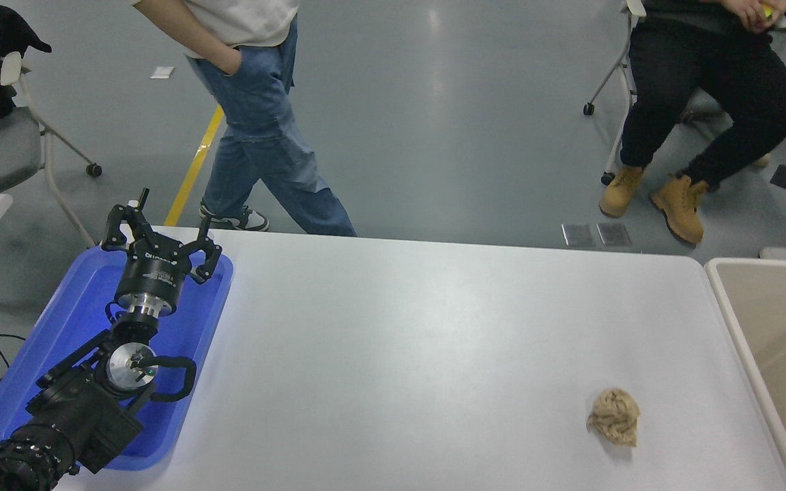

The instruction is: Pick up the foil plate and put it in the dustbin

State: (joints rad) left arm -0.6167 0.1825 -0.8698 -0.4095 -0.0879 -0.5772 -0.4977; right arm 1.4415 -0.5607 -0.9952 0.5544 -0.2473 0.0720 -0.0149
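The dustbin [722, 279] stands at the table's right end, with a thick off-white rim and a beige inside; only its left part shows. The foil plate is out of view. My left gripper [159, 235] is parked at the lower left over a blue tray, its fingers spread open and holding nothing. Only a dark tip of my right gripper shows, at the right edge.
A shallow blue plastic tray [65, 320] lies under the left arm at the table's left end. A small tan paper wad [614, 416] sits near the front right. One person [263, 116] walks along the far side; another [700, 102] sits at the top right.
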